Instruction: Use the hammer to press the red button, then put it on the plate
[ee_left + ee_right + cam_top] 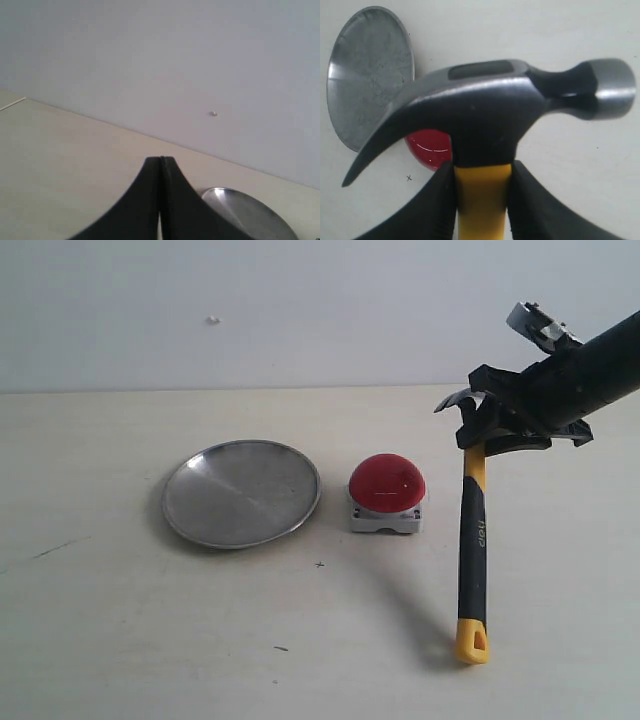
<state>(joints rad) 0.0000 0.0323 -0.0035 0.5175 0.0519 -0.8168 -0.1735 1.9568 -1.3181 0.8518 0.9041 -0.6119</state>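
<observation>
The right tool (480, 440) is clamped on the hammer (472, 540), its two black fingers (440, 200) squeezing the yellow neck just under the dark steel head. The hammer is held almost upright toward the right edge of the surface (150, 640), head up and yellow loop down. Whether the loop touches the surface or hangs just above it cannot be told. The left tool (160, 170) is closed on nothing, its jaws pressed together, off toward the left side.

The red button (387, 483) sits near the middle of the surface, apart from the hammer. The plate (240, 492) lies just beside the button on its left-edge side and is empty.

The button looks unpressed, so the step in hand is likely carrying the hammer across to it. To do this well, the arm should lift enough that the loop clears the button's grey base, and travel slowly, since a grip this high on the handle lets the long lower part swing. Contact should land on the crown of the glossy dome and push straight down; an off-centre touch could slide off the curve toward the plate.
</observation>
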